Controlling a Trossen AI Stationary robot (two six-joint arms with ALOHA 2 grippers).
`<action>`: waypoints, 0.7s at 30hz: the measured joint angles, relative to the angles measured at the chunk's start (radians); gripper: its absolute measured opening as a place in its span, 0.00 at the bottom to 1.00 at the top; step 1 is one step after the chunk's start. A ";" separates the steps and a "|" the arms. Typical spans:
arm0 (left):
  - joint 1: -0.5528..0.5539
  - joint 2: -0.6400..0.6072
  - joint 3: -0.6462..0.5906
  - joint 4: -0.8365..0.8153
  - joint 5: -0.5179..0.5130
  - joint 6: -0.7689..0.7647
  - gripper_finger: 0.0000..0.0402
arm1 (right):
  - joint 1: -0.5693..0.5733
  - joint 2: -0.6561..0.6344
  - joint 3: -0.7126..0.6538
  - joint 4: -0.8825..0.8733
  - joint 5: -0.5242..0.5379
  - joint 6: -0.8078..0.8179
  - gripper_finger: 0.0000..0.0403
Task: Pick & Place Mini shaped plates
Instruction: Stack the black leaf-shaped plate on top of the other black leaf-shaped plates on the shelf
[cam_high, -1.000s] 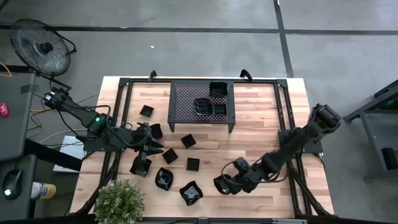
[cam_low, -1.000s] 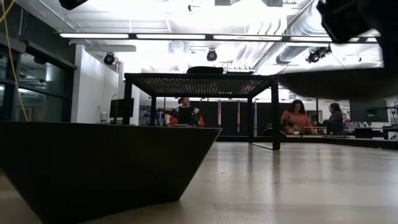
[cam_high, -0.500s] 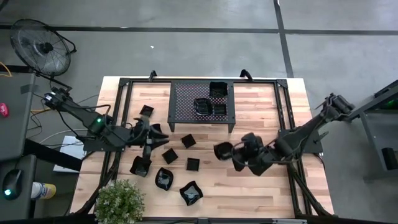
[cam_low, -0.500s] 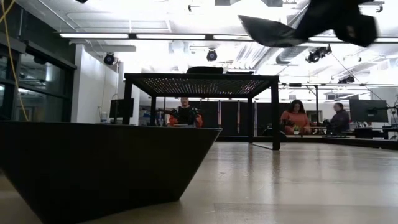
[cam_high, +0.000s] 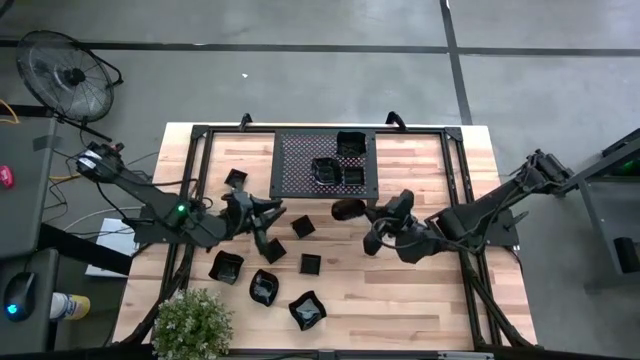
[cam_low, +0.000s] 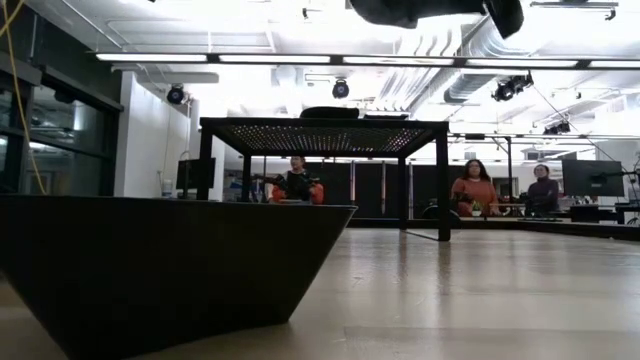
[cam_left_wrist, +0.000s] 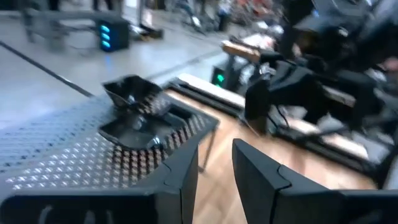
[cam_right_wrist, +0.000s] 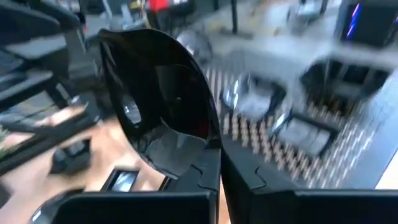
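My right gripper (cam_high: 368, 215) is shut on a glossy black mini plate with a rounded rim (cam_right_wrist: 161, 106). It holds the plate above the table, just in front of the black perforated rack (cam_high: 325, 165). The same plate shows at the top of the low view (cam_low: 420, 10). Three plates (cam_high: 350, 145) rest on the rack top. Several more (cam_high: 303, 227) lie flat on the wood. My left gripper (cam_high: 272, 215) hovers over the table's left half, pointing toward the rack. Its fingers (cam_left_wrist: 180, 180) are open with nothing between them. My right gripper pinches the plate's rim (cam_right_wrist: 208, 152) between its two shut fingers. The fingers run about level, coming from the table's right side. The plate sticks out beyond the fingertips, tipped up on edge and lifted clear of the table.
A potted plant (cam_high: 195, 325) stands at the near left corner. A black frame (cam_high: 200, 135) runs along the table's edges. One plate (cam_low: 150, 270) sits right in front of the low camera. People sit in the room far behind. Bare wood lies right of the rack.
My right gripper has risen from near the front edge and gone toward the rack, rolling its wrist. It carries the plate, now clear of the table and tipped on edge. My left gripper has swung a little toward the right and turned toward the rack.
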 joint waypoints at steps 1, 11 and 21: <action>0.002 0.009 0.000 0.021 -0.018 0.000 0.24 | -0.002 0.000 0.000 0.030 0.024 -0.049 0.00; 0.145 0.079 0.000 0.192 0.129 0.075 0.24 | -0.047 0.001 0.000 0.306 0.296 -0.481 0.00; 0.283 0.148 0.000 0.367 0.260 0.105 0.49 | -0.104 0.001 0.000 0.358 0.339 -0.607 0.00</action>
